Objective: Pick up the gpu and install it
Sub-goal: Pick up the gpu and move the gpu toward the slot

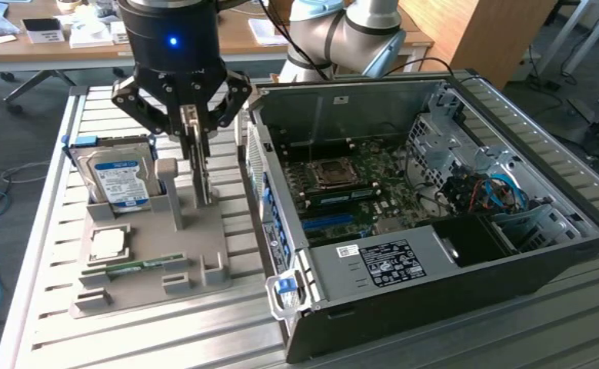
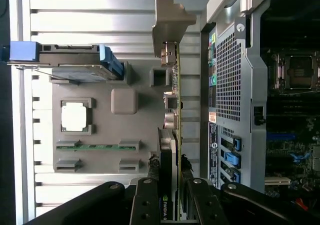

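In the exterior view the tool point(image 1: 192, 142) hangs straight down over the grey holder point(image 1: 145, 254) on the desk point(image 1: 53, 330). The gpu point(image 1: 206, 184) stands on edge in that holder, directly under the tool. Its thin body lies between the blue-labelled hard drive point(image 1: 123, 181) on the exterior view's left and the open computer case point(image 1: 433, 254) on the exterior view's right. The card's long axis runs from far to near, parallel to the case's side wall. Its flat faces turn towards the drive and the case, so the jaws straddle its thickness. In the wrist view the gpu point(image 2: 168, 150) is seen edge-on, running straight away from the tool point(image 2: 171, 182). Its silver bracket point(image 2: 172, 15) is at the end farthest from the tool. The fingers point(image 2: 146, 200) sit one against each face. The jaws are partly closed and seem to clamp the card, which remains seated in its slot in the holder.
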Motion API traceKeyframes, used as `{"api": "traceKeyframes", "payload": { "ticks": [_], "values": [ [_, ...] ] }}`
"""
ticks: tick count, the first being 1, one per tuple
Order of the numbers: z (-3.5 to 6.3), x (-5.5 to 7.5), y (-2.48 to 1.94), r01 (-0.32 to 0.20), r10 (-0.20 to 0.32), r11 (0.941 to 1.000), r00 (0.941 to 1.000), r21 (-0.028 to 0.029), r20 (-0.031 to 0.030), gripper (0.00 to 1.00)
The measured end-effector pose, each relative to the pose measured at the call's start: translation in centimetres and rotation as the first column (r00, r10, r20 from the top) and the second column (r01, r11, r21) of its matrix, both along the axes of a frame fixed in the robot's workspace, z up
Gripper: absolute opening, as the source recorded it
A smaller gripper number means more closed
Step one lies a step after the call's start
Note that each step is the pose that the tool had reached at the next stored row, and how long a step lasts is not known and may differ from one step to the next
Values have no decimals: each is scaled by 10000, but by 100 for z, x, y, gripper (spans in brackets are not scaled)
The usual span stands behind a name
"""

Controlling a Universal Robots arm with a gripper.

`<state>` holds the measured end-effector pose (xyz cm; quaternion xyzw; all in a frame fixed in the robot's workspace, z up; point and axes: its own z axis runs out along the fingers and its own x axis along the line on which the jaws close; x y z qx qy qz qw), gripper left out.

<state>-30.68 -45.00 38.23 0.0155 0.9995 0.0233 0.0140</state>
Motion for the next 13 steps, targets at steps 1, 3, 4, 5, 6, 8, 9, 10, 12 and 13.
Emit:
{"api": "traceKeyframes", "payload": {
  "ticks": [1,3,4,5,6,8,9,10,12,13],
  "values": [
    [0,0,0,0,0,10000,10000,0,0,27],
    [1,0,0,0,0,10000,10000,-1,-1,27],
    [1,0,0,0,0,10000,10000,-1,-1,27],
    [2,0,0,0,0,10000,10000,-1,-2,27],
    [6,0,0,0,0,10000,10000,-3,-3,27],
    [34,1,0,0,0,10000,10000,-3,-3,27],
    [54,0,0,0,0,10000,10000,-2,-3,27],
    [77,1,0,0,0,10000,10000,-1,-1,27],
    [130,2,0,0,0,10000,10000,-2,-1,27],
    [154,2,0,0,0,10000,10000,-1,-1,27]
  ]
}}
